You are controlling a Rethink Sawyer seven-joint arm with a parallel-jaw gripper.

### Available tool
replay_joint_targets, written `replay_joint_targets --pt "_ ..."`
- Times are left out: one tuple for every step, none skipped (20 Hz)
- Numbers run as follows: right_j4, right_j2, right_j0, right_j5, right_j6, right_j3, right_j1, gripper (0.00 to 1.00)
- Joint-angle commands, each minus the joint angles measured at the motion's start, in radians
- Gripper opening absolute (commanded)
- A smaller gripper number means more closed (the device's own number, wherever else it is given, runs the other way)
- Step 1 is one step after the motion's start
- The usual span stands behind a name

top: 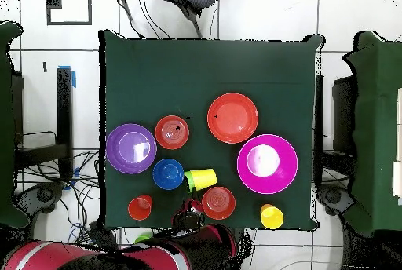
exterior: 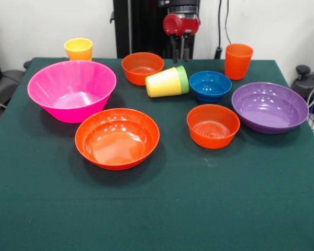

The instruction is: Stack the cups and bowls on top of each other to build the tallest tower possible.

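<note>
Cups (exterior: pixel 167 82) and bowls (exterior: pixel 117 138) are seen scattered unstacked on the green table (exterior: pixel 157 209); two nested cups are laid sideways. Behind them, the empty gripper (exterior: pixel 180 54) is held slightly parted.

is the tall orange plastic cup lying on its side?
No, the tall orange plastic cup stands upright, mouth up, at the table's far edge beside the small blue plastic bowl.

Lighting: bright, even, from above. Soft shadows beneath bowls on table (exterior: pixel 162 209); glare spots inside pink bowl (exterior: pixel 71 90).
</note>
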Motion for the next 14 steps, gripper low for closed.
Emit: replay_joint_targets --pt "0.058 0.111 0.007 -0.053 0.078 -0.095 0.068 1.00" --pt "0.072 0.104 0.013 -0.057 0.074 -0.094 0.072 1.00" --pt "0.078 0.100 0.016 -0.059 0.073 -0.093 0.071 1.00" --pt "0.100 0.089 0.021 -0.072 0.065 -0.094 0.081 1.00" --pt "0.112 0.083 0.026 -0.076 0.061 -0.094 0.085 1.00" --pt "0.134 0.073 0.034 -0.087 0.054 -0.092 0.093 1.00" --pt "0.152 0.065 0.040 -0.099 0.048 -0.090 0.098 1.00" --pt "0.169 0.058 0.047 -0.108 0.044 -0.089 0.104 1.00" --pt "0.178 0.054 0.051 -0.113 0.043 -0.089 0.107 1.00" --pt "0.188 0.049 0.056 -0.120 0.041 -0.088 0.111 1.00" --pt "0.199 0.043 0.060 -0.128 0.039 -0.087 0.115 1.00" --pt "0.206 0.040 0.061 -0.133 0.040 -0.089 0.121 1.00" --pt "0.210 0.038 0.062 -0.138 0.041 -0.091 0.125 1.00" --pt "0.218 0.034 0.064 -0.146 0.040 -0.093 0.132 1.00"
